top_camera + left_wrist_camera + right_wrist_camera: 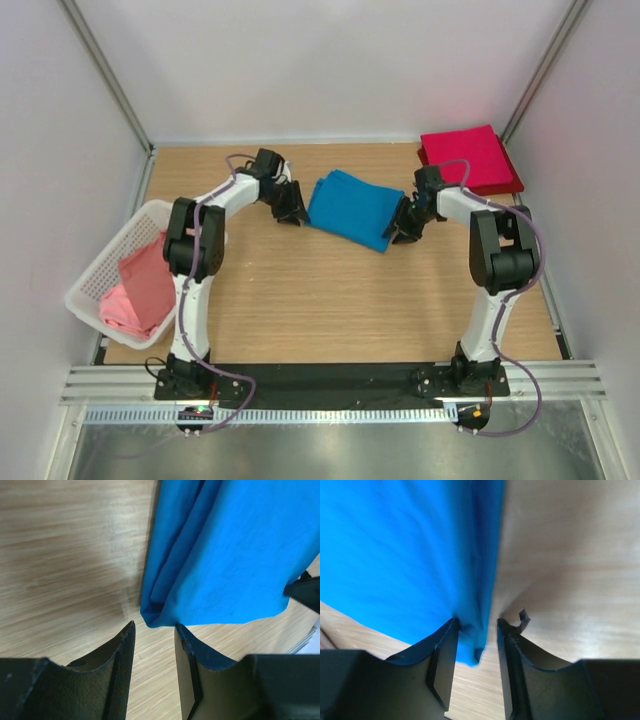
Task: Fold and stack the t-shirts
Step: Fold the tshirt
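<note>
- Cloth is soft and light: we judge the blue t-shirt (352, 208) sags unless pinched at both ends.
- Left pincer (155, 625) gapes, shirt corner at its tips; right pincer (477, 621) parted around the opposite edge.

No writing, label, brand mark, number or sign can be read in any of the three views.
</note>
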Controlling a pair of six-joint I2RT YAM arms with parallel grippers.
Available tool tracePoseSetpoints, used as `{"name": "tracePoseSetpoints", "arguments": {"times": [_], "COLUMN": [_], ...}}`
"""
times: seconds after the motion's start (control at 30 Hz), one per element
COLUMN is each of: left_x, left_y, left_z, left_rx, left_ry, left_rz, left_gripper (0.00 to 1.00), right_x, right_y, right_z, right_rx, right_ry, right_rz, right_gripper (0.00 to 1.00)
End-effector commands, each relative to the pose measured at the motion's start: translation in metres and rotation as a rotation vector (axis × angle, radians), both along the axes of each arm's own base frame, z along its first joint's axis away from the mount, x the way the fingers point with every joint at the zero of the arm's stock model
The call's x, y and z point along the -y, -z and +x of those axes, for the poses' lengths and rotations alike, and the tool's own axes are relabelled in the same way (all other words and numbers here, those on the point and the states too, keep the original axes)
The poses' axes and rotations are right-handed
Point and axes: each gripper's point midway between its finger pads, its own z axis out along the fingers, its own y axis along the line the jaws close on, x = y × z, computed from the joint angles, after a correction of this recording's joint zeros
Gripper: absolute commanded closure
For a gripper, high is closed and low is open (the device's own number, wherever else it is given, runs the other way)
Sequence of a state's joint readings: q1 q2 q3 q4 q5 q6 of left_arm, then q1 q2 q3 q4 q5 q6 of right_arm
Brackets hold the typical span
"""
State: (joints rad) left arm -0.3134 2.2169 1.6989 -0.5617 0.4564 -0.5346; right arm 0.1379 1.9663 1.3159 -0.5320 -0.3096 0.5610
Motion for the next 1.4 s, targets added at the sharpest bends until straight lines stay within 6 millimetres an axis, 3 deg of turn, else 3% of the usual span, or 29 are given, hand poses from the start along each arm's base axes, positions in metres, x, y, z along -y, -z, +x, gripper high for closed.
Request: {"name": "tracePoseSetpoints", "arguments": {"times": [0.0, 0.13, 0.17, 0.27, 0.37, 0.43, 0.47, 0.53, 0.67, 0.83, 0.9, 1.07, 1.1, 1.17, 1.23, 1.37], "left_x": [0.004, 0.004, 0.003, -0.006, -0.011, -0.010, -0.010, -0.009, -0.003, 0.025, 0.037, 0.077, 0.085, 0.111, 0.129, 0.139], "left_y": [0.005, 0.013, 0.016, 0.017, 0.002, -0.015, -0.019, -0.027, -0.026, -0.042, -0.044, -0.081, -0.075, -0.087, -0.075, -0.046], "left_z": [-0.015, -0.030, -0.034, -0.040, -0.039, -0.037, -0.038, -0.037, -0.035, -0.024, -0.019, -0.004, -0.003, -0.006, -0.012, -0.022], "left_rx": [-0.022, -0.036, -0.045, -0.043, -0.011, 0.014, 0.013, 0.014, -0.024, -0.037, -0.036, 0.042, 0.025, 0.005, -0.027, -0.065], "left_ry": [0.059, 0.066, 0.064, 0.041, 0.007, -0.034, -0.047, -0.064, -0.056, -0.023, 0.000, 0.059, 0.065, 0.100, 0.116, 0.135], "left_rz": [0.000, 0.022, 0.029, 0.074, 0.081, 0.054, 0.049, 0.036, 0.023, -0.129, -0.167, -0.311, -0.331, -0.436, -0.453, -0.432], "left_gripper": [0.62, 0.70, 0.81, 1.00, 1.00, 0.99, 0.96, 0.84, 0.74, 0.73, 0.73, 0.72, 0.72, 0.72, 0.73, 0.73], "right_x": [0.010, 0.014, 0.016, 0.020, 0.020, 0.018, 0.019, 0.019, 0.022, 0.034, 0.036, 0.046, 0.048, 0.049, 0.044, 0.046], "right_y": [-0.004, 0.005, 0.004, -0.002, -0.012, -0.024, -0.029, -0.047, -0.054, -0.038, -0.042, -0.034, -0.034, -0.029, -0.023, -0.008], "right_z": [-0.021, -0.032, -0.033, -0.034, -0.033, -0.029, -0.028, -0.016, 0.013, 0.057, 0.073, 0.095, 0.100, 0.103, 0.105, 0.103], "right_rx": [0.005, -0.024, -0.027, -0.026, -0.014, 0.012, 0.026, 0.092, 0.157, 0.196, 0.253, 0.288, 0.299, 0.299, 0.295, 0.274], "right_ry": [-0.016, -0.018, -0.018, -0.020, -0.040, -0.054, -0.045, -0.012, 0.037, 0.081, 0.033, -0.002, 0.006, 0.007, -0.020, -0.033], "right_rz": [-0.066, -0.083, -0.090, -0.117, -0.117, -0.111, -0.113, -0.095, -0.097, -0.093, -0.119, -0.133, -0.135, -0.126, -0.107, -0.115], "right_gripper": [0.57, 0.57, 0.57, 0.63, 0.63, 0.56, 0.44, 0.37, 0.32, 0.31, 0.31, 0.32, 0.32, 0.32, 0.32, 0.32]}}
